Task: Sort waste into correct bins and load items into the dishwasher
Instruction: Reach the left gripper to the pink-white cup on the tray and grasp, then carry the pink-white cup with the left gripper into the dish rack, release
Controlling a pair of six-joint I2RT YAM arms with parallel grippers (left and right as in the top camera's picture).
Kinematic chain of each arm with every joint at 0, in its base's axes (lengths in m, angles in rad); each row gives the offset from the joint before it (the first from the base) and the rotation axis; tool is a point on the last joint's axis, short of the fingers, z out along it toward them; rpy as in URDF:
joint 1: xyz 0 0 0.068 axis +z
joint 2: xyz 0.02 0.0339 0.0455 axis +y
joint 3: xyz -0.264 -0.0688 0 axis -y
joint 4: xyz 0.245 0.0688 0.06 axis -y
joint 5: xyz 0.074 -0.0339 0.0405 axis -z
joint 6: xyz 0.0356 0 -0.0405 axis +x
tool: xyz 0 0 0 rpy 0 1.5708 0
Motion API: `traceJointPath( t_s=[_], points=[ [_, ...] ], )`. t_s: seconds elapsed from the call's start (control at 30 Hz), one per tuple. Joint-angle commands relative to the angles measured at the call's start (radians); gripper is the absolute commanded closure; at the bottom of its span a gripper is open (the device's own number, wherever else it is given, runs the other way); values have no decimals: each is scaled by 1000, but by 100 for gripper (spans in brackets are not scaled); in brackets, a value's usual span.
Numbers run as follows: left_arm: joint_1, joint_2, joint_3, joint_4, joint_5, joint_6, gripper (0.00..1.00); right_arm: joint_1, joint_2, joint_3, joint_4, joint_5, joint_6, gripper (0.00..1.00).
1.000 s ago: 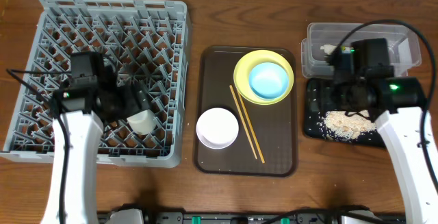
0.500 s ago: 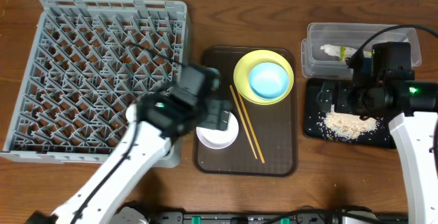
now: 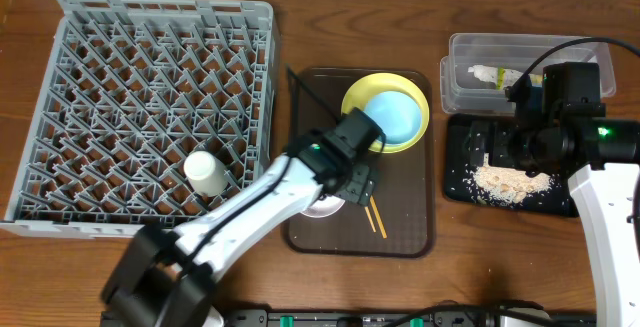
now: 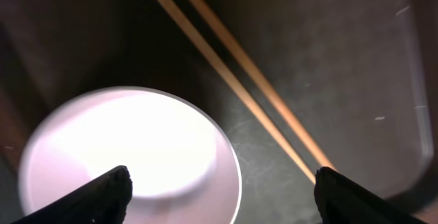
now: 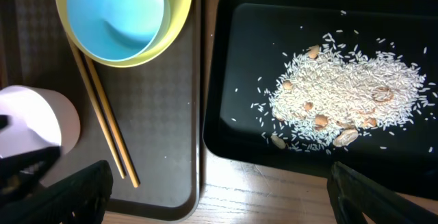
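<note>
Sitting on the brown tray's (image 3: 400, 232) left front part, the small white dish (image 4: 123, 148) is right under the wide-open left gripper (image 4: 220, 181) — it looks hard, smooth and easy to break, so pinch its rim.

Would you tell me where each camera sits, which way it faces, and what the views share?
Overhead: above the table, looking straight down on dish rack, brown tray, left arm and right arm.
Left wrist: low over that tray, looking down at white bowl and chopsticks; own fingertips show.
Right wrist: higher, looking down at rice and blue bowl; own fingertips show.
Shared: both wrist views show the chopsticks.
</note>
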Motion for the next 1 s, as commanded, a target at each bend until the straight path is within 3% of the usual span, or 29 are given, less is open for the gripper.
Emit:
traceJointPath(
  t_s=[0.0,0.23,0.73,0.97],
  points=[
    [-26,52,8,-2,-59,0,18,-17,-11,14,-1,6,-8,2],
    [-39,143,7,-1,-72,0,34,-17,-11,14,-2,6,-5,2],
    [-66,198,8,-2,-133,0,92,-19,-11,14,-2,6,-5,3],
    [-65,161,63,-49,-159,21,92,-19,-11,14,-4,6,-5,4]
  ],
)
